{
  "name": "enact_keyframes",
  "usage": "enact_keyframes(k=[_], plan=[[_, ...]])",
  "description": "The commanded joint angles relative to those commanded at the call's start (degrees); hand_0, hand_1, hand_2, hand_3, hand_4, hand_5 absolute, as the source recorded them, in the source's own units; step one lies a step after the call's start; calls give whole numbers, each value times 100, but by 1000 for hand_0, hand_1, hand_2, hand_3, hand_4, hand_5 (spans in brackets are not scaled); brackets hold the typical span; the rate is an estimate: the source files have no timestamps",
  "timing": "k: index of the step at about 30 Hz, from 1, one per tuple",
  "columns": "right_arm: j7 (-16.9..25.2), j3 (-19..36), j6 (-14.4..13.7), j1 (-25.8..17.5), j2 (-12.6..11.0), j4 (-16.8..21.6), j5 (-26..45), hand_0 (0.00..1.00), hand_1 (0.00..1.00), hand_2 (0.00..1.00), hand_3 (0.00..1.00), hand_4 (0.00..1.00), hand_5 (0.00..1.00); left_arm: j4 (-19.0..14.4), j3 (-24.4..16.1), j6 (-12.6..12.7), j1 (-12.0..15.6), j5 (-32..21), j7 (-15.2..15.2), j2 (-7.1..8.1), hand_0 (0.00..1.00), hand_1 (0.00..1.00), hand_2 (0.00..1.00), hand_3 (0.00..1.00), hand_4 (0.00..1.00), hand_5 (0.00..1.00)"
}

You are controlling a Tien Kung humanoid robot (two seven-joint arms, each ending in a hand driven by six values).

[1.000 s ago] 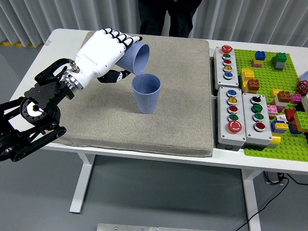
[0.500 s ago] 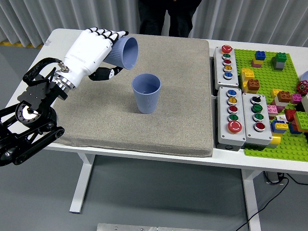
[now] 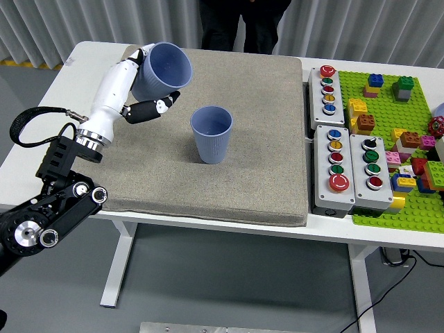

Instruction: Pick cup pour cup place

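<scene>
A blue ribbed cup (image 3: pixel 211 134) stands upright near the middle of the grey mat (image 3: pixel 263 173). My left hand (image 3: pixel 149 87), white with black fingertips, is shut on a second blue cup (image 3: pixel 161 71). It holds that cup in the air above the mat's far left part, nearly upright, mouth tipped slightly toward the camera. The held cup is left of and behind the standing cup, apart from it. My right hand is out of view.
Three button boxes (image 3: pixel 327 90) (image 3: pixel 336 168) (image 3: pixel 372 171) lie right of the mat. A green baseplate (image 3: pixel 388 201) with several bricks fills the far right. A person in dark clothes (image 3: pixel 244 21) stands at the far side.
My left hand has drawn the held cup back to the left, away from the standing cup, and turned it from a tipped pouring pose to nearly upright. The standing cup has not moved.
</scene>
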Motion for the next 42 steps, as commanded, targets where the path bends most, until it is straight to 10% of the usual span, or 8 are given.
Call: enact_keyframes(k=[4, 13, 25, 42], plan=[[5, 1, -4, 11, 13, 0, 4, 685, 650, 573, 579, 2, 25, 188, -332, 131, 218, -1006, -384, -495, 572, 558, 598, 597, 605, 171], [12, -23, -9, 41, 6, 0, 46, 685, 650, 573, 580, 2, 26, 486, -162, 663, 228, -3063, -559, -534, 589, 583, 603, 602, 603, 182], [9, -26, -10, 32, 16, 0, 39, 686, 650, 573, 580, 2, 27, 1170, 175, 1148, 354, -3577, -1477, -614, 633, 648, 682, 695, 627, 224], [-6, -7, 1, -9, 33, 0, -33, 685, 649, 574, 581, 2, 31, 1503, 487, 1025, 597, -3637, -1329, -640, 703, 712, 790, 749, 693, 295]])
